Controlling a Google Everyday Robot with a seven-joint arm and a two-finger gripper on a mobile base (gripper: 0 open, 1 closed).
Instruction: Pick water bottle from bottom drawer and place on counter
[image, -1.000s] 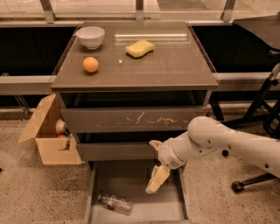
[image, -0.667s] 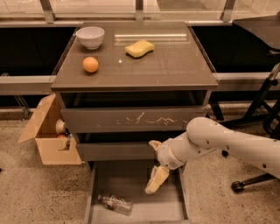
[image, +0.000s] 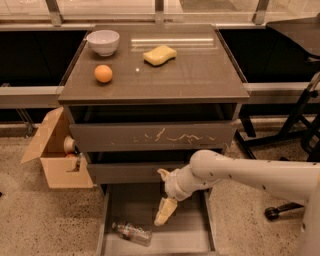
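Water bottle (image: 131, 233): likely light, crushable, slippery; drawer (image: 190, 235) front-left corner; grip mid-body. Gripper (image: 165, 214): over drawer middle; fully open.

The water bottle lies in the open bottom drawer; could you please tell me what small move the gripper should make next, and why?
Probably ease the gripper down and toward image-left: it hangs over the bottom drawer, apart from the water bottle lying lower-left of it.

Speckled beige floor (image: 40, 220). Grey ledge (image: 30, 96) runs behind the drawer cabinet (image: 150, 135), dark recess above it, bright windows (image: 105, 6) along the top. Open cardboard box (image: 55, 160) left, black wheeled stand (image: 299, 111) right. End effector (image: 165, 212) low, in front of the cabinet.
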